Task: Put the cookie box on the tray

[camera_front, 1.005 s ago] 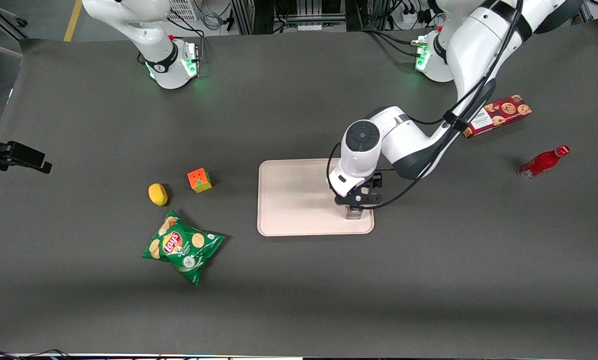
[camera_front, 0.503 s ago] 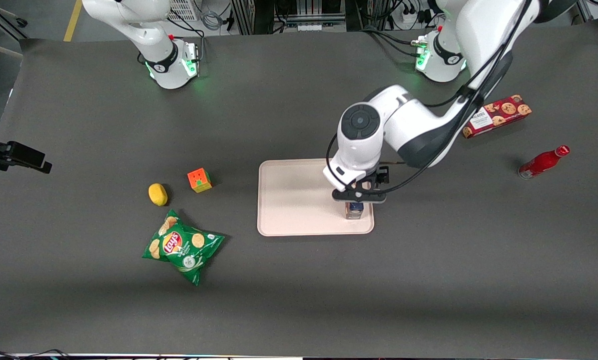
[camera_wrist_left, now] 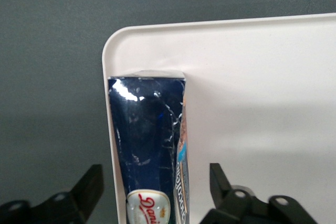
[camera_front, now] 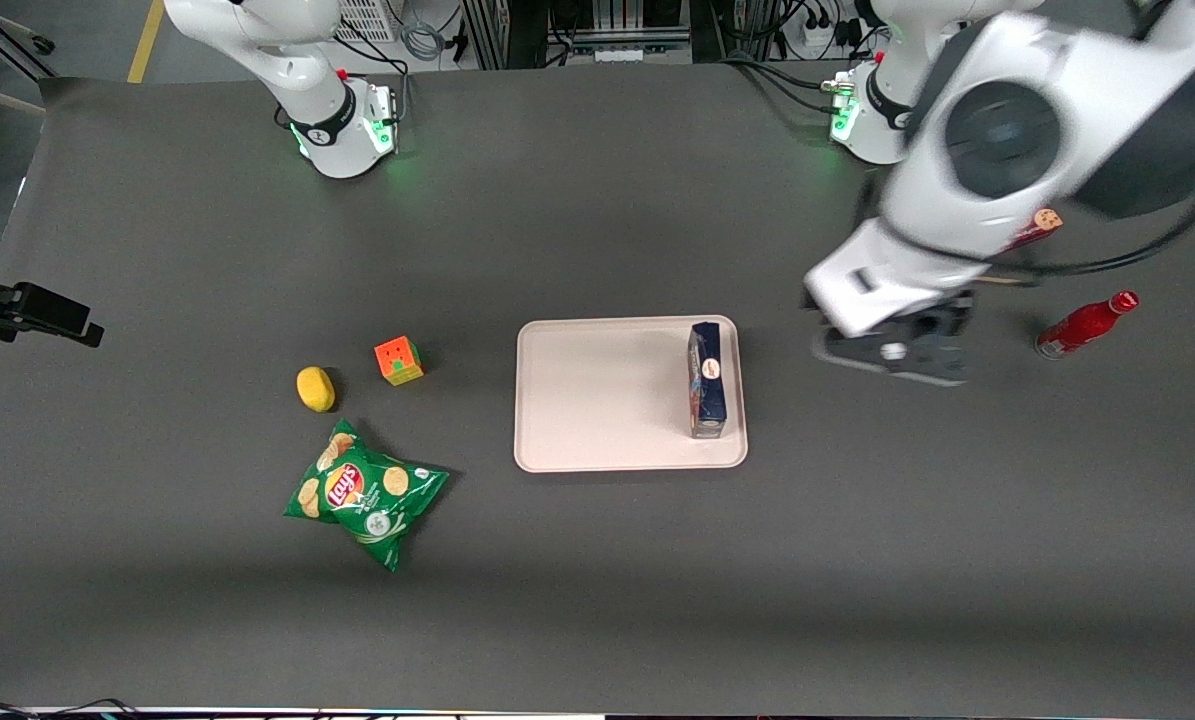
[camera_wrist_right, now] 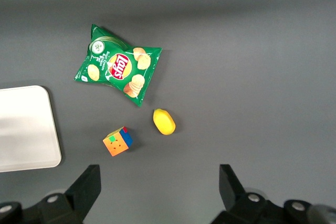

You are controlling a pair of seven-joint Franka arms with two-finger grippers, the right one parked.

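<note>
The navy-blue cookie box (camera_front: 707, 380) lies on the pale tray (camera_front: 597, 400), along the tray's edge toward the working arm's end. Nothing holds it. My left gripper (camera_front: 892, 358) is blurred and hangs high above the table, off the tray, between the tray and a red bottle. In the left wrist view the cookie box (camera_wrist_left: 149, 145) rests against the tray's rim (camera_wrist_left: 107, 66). There the gripper (camera_wrist_left: 155, 167) is open, with its black fingers (camera_wrist_left: 89, 187) wide apart and clear of the box on either side.
A red bottle (camera_front: 1087, 325) lies toward the working arm's end, with a red cookie-print box (camera_front: 1045, 220) mostly hidden by the arm. A colour cube (camera_front: 399, 360), a lemon (camera_front: 315, 388) and a green chips bag (camera_front: 365, 492) lie toward the parked arm's end.
The gripper has let go of the cookie box, risen and swung off the tray toward the working arm's end. The box stays lying on the tray.
</note>
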